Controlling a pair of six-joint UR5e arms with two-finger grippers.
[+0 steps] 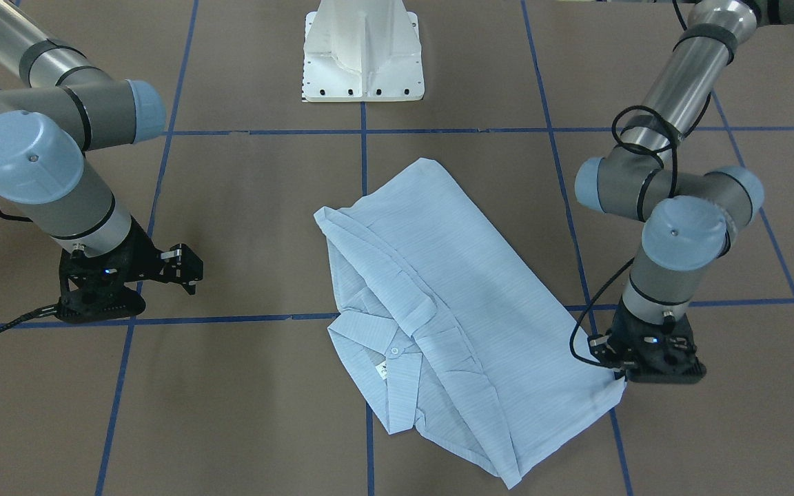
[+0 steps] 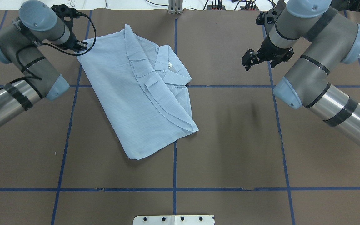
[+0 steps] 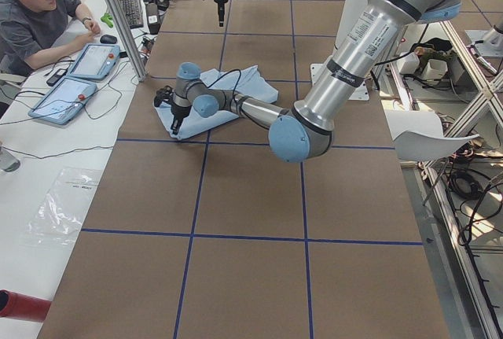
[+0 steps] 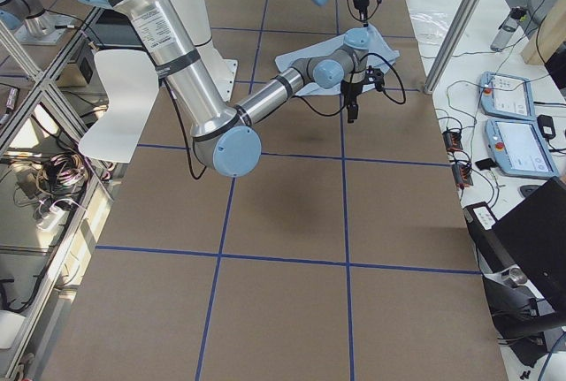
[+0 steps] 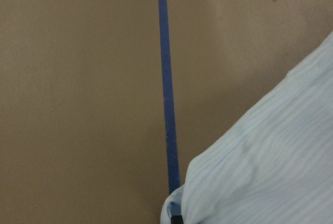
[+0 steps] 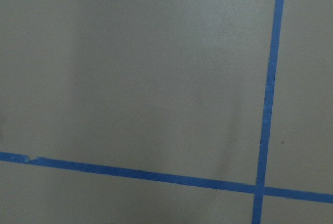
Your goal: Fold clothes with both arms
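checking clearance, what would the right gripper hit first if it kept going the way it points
Probably the bare table, close to a tape crossing. The right gripper points downward, and its wrist view shows only table and tape, not the shirt. Its height above the table is unclear.

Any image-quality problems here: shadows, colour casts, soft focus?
Overhead view: sharp, with a soft dark shadow on the table beside the right arm. Left wrist view: slightly soft, the shirt pale and close. Right wrist view: the table looks grey, not brown, with faint shadow bands. Front-facing view: even light, a sheen on the left arm's metal tube.
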